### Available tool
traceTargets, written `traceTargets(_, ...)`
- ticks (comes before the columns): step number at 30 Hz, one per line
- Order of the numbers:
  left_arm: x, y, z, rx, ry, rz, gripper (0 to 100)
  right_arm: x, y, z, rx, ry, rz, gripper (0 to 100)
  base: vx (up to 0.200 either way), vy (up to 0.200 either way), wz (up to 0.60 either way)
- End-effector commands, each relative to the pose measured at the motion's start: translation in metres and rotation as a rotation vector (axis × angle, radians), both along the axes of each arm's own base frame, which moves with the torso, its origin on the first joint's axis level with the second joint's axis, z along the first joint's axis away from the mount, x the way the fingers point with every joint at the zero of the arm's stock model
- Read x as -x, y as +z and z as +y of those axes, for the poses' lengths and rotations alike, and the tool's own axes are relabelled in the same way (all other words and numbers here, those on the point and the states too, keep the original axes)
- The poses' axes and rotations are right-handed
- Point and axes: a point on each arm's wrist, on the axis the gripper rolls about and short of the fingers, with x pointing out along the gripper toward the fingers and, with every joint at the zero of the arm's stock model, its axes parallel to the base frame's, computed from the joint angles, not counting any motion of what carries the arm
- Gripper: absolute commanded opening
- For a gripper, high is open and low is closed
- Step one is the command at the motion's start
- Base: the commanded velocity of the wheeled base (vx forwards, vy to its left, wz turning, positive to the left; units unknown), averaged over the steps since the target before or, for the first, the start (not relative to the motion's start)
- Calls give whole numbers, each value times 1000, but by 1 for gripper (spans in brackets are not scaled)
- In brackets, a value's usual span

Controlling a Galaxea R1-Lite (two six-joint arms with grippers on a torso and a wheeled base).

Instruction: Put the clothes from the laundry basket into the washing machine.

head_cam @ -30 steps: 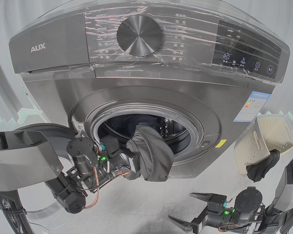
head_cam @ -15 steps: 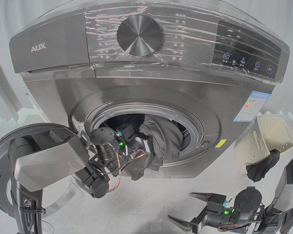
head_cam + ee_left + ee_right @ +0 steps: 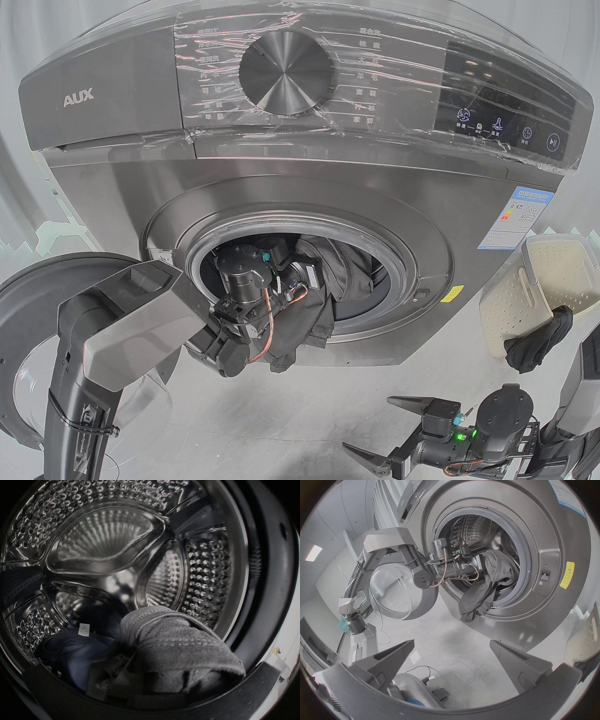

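The grey washing machine (image 3: 300, 169) stands with its round door (image 3: 37, 325) swung open to the left. My left gripper (image 3: 306, 275) is in the drum opening, shut on a dark grey garment (image 3: 340, 275). The garment is bunched over its fingers, and a tail hangs out over the lower rim. In the left wrist view the grey garment (image 3: 175, 645) lies at the drum's mouth, with a navy garment (image 3: 72, 655) behind it inside the drum. My right gripper (image 3: 369, 424) hangs open and empty low at the right, above the floor. The cream laundry basket (image 3: 550, 281) stands at the right.
A black garment (image 3: 537, 344) hangs over the basket's front edge. In the right wrist view the open door (image 3: 393, 589) stands out to the left of the opening, beside my left arm. Bare grey floor (image 3: 300, 412) lies in front of the machine.
My left arm has pushed forward and down into the drum opening, carrying the grey garment from in front of the door ring to partly inside. The right arm has not moved.
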Motion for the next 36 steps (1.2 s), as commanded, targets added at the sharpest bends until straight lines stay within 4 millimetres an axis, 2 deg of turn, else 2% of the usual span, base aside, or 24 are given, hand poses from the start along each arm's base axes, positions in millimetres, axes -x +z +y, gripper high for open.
traceTargets(1,-29,-6,6,-2,75,18,0,0,-2,1,8,-2,3,100,0,0,0)
traceTargets(8,-41,10,6,41,137,-31,0,1,-4,2,17,3,9,100,0,0,0)
traceTargets(15,-38,9,6,37,145,-18,0,1,-5,1,19,1,11,100,0,0,0)
traceTargets(16,-37,7,7,30,152,1,100,1,-5,1,20,0,10,100,0,0,0)
traceTargets(21,-14,16,15,-13,147,126,100,1,-5,1,20,0,10,100,0,0,0)
traceTargets(27,2,11,22,-89,124,226,100,1,-4,2,17,2,8,100,0,0,0)
traceTargets(31,11,1,20,-126,96,269,100,0,-4,2,17,0,8,100,0,0,0)
traceTargets(32,16,-10,19,-154,88,300,100,1,-4,2,17,2,8,100,0,0,0)
traceTargets(36,23,-33,23,-236,63,348,100,1,-4,2,17,2,8,100,0,0,0)
